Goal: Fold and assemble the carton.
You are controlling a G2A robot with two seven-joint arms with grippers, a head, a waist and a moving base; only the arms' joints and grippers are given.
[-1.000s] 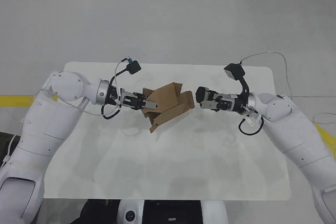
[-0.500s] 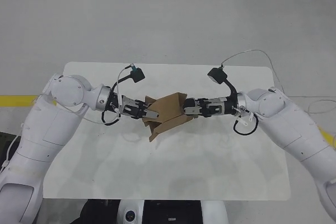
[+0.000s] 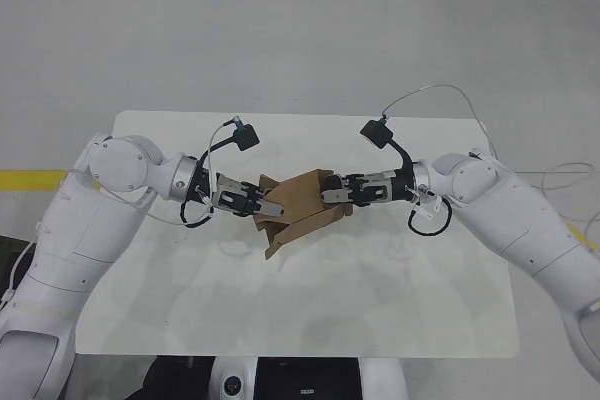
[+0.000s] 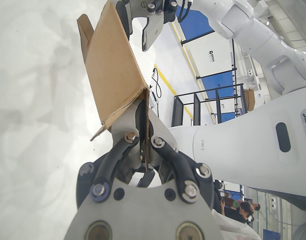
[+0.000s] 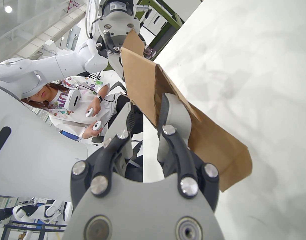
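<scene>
Since one second ago the right gripper (image 3: 330,193) has travelled left over the worktop (image 3: 380,300) and closed its gap to the carton (image 3: 298,200). The left gripper (image 3: 270,208) has kept its hold on the carton's left end.

Top view: the brown, partly folded carton sits over the middle of the worktop, slightly toward the far side. A gripper meets it at each end, the left gripper at the left end and the right gripper at the right end. Its nearest flap does not touch the worktop.

Left wrist view: the left gripper is clamped on the thin edge of a carton panel, a detail the top view does not resolve. The panel runs away from it to the right gripper, where one finger lies behind the cardboard and the other stands free.

Right wrist view: the right gripper's fingers are apart. A carton edge lies between them, and one finger rests against a flap.
</scene>
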